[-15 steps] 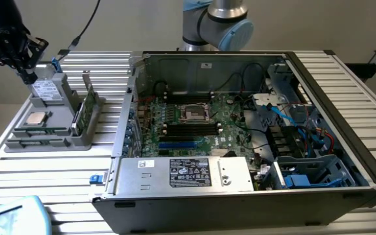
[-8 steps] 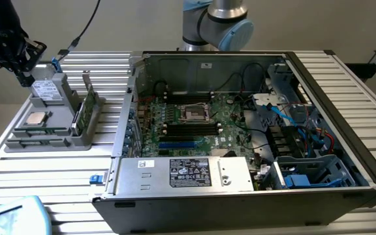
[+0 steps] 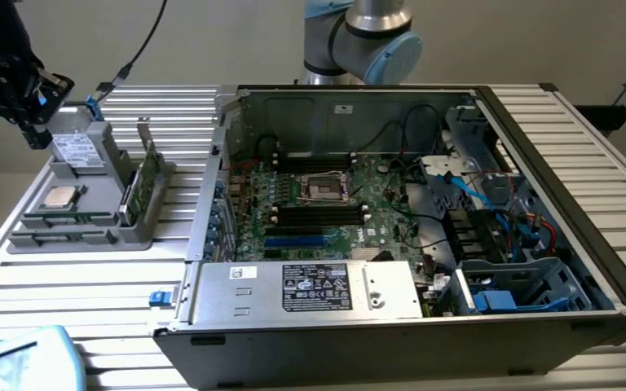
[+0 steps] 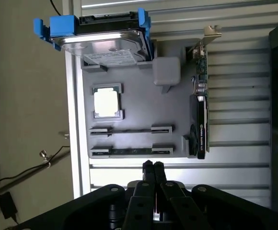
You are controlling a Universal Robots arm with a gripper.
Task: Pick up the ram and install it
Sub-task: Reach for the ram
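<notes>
Gripper [image 4: 153, 166], closed and empty, by grey tray [image 4: 139, 110]; ram [image 4: 132, 151], apparently edge-up in near slot, wants jaws opened, centred, squared along its length.

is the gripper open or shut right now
Shut: in the wrist view the gripper has both fingers pressed together, nothing between them, by the grey tray.

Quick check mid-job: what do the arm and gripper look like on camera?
The arm is a silver-grey tube with rounded light-blue joint caps. The gripper is black: two slim fingers on bolted linkage bars. A thin black cable runs to the table edge behind the grey tray. I see no markings.
</notes>
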